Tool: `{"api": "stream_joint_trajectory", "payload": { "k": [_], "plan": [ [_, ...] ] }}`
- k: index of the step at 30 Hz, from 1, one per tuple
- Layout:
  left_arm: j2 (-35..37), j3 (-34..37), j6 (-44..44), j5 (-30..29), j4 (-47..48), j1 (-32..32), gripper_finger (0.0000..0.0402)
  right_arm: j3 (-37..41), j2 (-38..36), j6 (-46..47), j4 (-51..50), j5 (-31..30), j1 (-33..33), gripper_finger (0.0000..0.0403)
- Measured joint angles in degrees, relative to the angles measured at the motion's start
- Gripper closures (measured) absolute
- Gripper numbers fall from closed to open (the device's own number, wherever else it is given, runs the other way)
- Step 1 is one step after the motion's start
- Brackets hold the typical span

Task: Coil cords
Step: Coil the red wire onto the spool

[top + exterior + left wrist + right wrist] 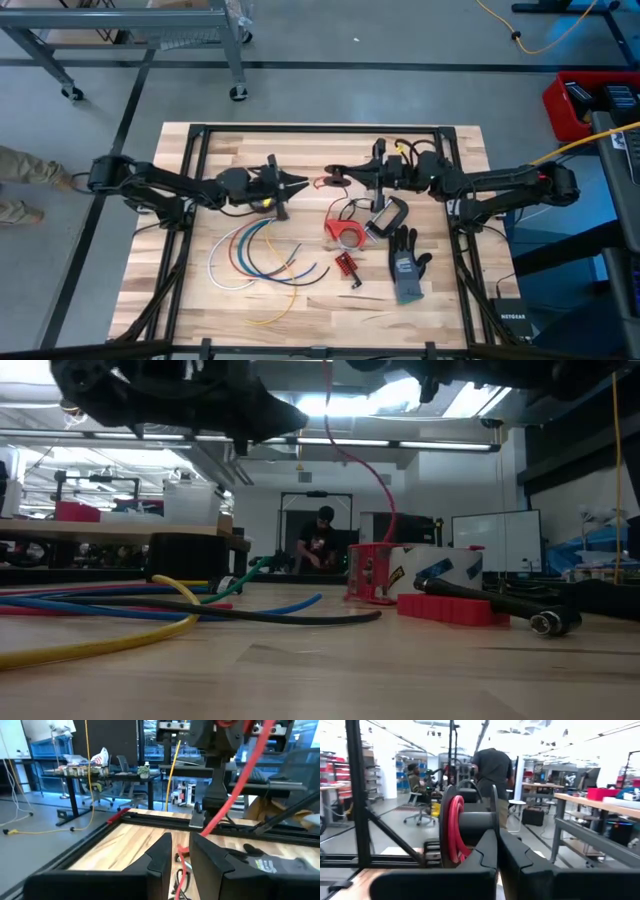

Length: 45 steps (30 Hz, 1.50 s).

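Note:
The red cord (386,480) hangs from above the table's middle down to a red holder (343,232) that stands on the table. My right gripper (332,180) is shut at the cord's upper end, where a small red coil (453,831) lies against a black round piece. My left gripper (181,851) faces it from the left, nearly shut, and the cord (235,780) slants down just past its fingertips. Several loose cords (250,252) in white, red, blue, green and yellow lie curved on the table below the left arm. My right gripper is shut on the rim of the black round piece at the red cord's small coil (453,831), reaching in level from the table's right. Its own fingers hide the exact place of contact. The coil is lifted clear, and the cord hangs slack from it down to the red holder (372,572).
A grey-and-black glove (405,265) lies at the near right. A tape roll with a black clamp (385,218) sits beside the red holder, and a small red block (347,264) lies nearer. A black frame (190,200) borders the work area. A person sits in the room beyond.

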<state>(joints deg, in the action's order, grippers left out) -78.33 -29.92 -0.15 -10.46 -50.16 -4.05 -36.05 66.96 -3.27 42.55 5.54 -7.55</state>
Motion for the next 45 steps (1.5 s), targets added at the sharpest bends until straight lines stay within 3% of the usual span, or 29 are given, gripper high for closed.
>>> {"api": "stream_joint_trajectory", "payload": {
  "k": [8, 16, 23, 28, 34, 45],
  "plan": [
    [-5.17, -4.98, -3.94, -0.50, 0.56, -0.19, 0.0343, 0.00, 0.00, 1.37, -0.41, 0.02, -0.86, 0.0400],
    [-5.21, -6.90, -2.96, -0.98, 1.84, -0.61, 0.0338, -0.02, 0.00, 1.46, -0.59, 0.02, -0.86, 0.0400],
    [-5.19, -10.53, -8.07, -1.01, 17.38, -0.10, 0.0259, -0.02, 0.00, 1.46, -0.66, 0.04, -0.86, 0.0400],
    [-5.19, -11.27, -4.35, -0.61, 17.13, 1.57, 0.0224, -0.02, 0.00, 1.46, -0.48, -0.65, -0.86, 0.0400],
    [-5.17, -11.29, -0.47, -0.63, 17.15, 3.74, 0.0240, -0.02, 0.00, 1.46, -0.29, -9.05, -0.86, 0.0400],
    [-5.15, -11.24, -4.30, -10.76, 12.23, 2.98, 0.0281, -0.02, 0.00, 2.89, 0.63, -9.92, -0.73, 0.0400]
  ]
}}
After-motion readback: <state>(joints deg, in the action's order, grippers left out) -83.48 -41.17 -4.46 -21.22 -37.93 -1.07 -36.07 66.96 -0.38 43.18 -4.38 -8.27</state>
